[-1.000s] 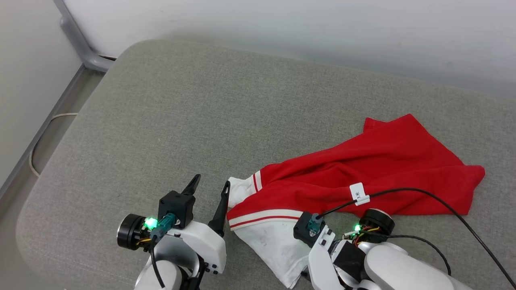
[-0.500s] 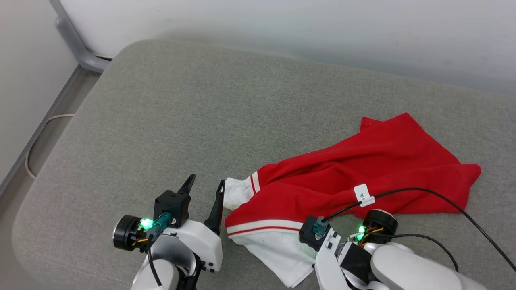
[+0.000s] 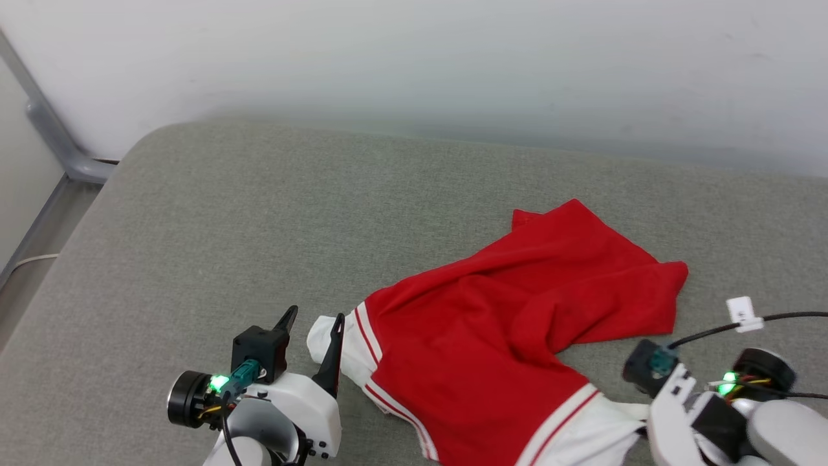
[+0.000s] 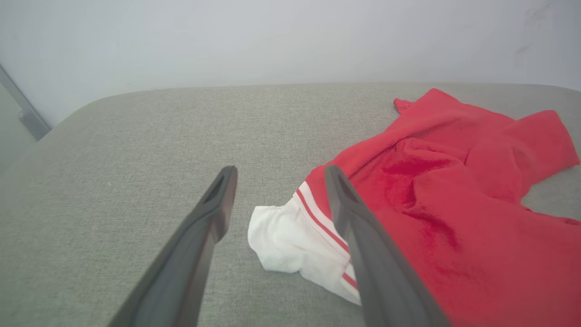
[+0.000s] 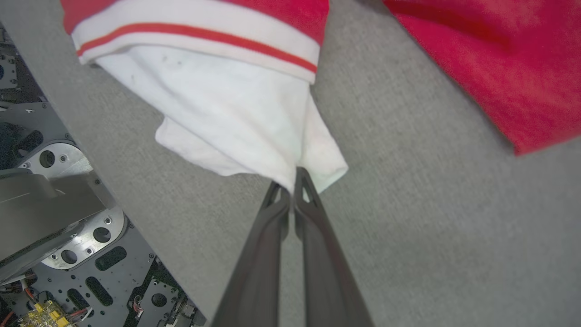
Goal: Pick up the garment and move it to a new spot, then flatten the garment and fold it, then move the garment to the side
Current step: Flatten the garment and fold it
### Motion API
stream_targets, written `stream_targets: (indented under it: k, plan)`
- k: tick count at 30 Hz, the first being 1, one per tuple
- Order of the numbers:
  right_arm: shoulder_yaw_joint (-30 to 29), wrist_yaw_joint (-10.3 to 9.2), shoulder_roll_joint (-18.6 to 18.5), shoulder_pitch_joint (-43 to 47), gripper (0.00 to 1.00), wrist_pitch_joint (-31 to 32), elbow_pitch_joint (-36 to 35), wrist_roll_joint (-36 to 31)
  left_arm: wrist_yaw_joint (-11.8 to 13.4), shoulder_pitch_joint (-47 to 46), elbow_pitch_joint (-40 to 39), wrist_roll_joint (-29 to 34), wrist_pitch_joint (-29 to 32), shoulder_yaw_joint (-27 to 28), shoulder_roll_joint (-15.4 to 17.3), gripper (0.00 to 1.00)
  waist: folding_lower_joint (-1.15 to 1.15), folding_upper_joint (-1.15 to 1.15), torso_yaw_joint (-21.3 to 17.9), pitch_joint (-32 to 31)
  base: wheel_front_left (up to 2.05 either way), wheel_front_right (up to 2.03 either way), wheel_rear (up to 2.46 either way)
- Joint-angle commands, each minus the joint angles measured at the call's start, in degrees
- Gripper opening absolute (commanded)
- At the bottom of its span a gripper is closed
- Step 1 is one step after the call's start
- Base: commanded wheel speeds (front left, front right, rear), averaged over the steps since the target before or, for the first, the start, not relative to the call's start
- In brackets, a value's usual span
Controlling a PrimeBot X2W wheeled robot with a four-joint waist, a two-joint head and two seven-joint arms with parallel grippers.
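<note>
The garment [image 3: 517, 323], a red shirt with white sleeves and red-white striped trim, lies crumpled on the grey cushion [image 3: 259, 213]. My right gripper [image 5: 290, 181] is shut on the edge of one white sleeve [image 5: 227, 122] near the cushion's front edge, and the cloth is drawn taut toward it. My left gripper [image 3: 314, 318] is open at the lower left. Its right finger reaches the other white sleeve [image 4: 281, 236], with nothing between the fingers. In the left wrist view the left gripper [image 4: 279, 172] points over the cushion, with the garment [image 4: 454, 204] to its right. No lettering shows.
A pale wall runs behind the cushion. A grey metal pipe [image 3: 52, 129] stands at the far left, over a strip of floor. A black cable with a white tag [image 3: 740, 310] trails from my right wrist. The robot's base [image 5: 68, 254] lies below the cushion's front edge.
My right gripper has shut on the white sleeve and drawn it right, spreading the garment's near side wider. The head camera has also shifted. The left gripper stays open by the other sleeve.
</note>
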Motion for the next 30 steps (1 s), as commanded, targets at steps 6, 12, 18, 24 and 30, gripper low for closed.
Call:
stream_targets:
  k: [6,12,18,24,30]
  plan:
    - [-8.43,-0.08,-9.06,6.37,0.00,-0.46,1.87,-1.03,0.08,1.14,-0.06,-0.57,0.27,-0.26,0.56,1.00,0.00,0.00,-3.20,-0.05,0.00,0.00,0.00]
    - [-14.79,-0.08,-12.14,9.68,0.00,-3.22,8.42,-4.57,-0.09,0.19,0.11,-0.72,0.50,-0.62,0.85,1.00,0.00,0.00,-4.51,1.12,0.00,0.00,0.00]
    - [-18.67,-0.08,-11.00,10.49,0.00,-7.10,14.70,-9.53,-0.25,-0.43,0.16,-0.66,0.69,-1.07,1.07,1.00,0.00,0.00,-4.95,2.28,0.00,0.00,0.00]
    - [-23.20,-0.08,-6.35,10.21,1.00,-14.20,19.74,-12.03,-0.17,-0.76,0.37,-0.83,0.92,-1.41,1.42,1.00,0.00,0.00,-5.62,2.49,0.00,0.00,0.00]
    - [-32.17,-0.08,-0.95,10.32,1.00,-23.32,19.92,-10.31,-0.27,-0.31,0.17,-1.86,0.65,-1.12,1.50,1.00,0.00,0.00,-7.12,1.14,0.00,0.00,0.00]
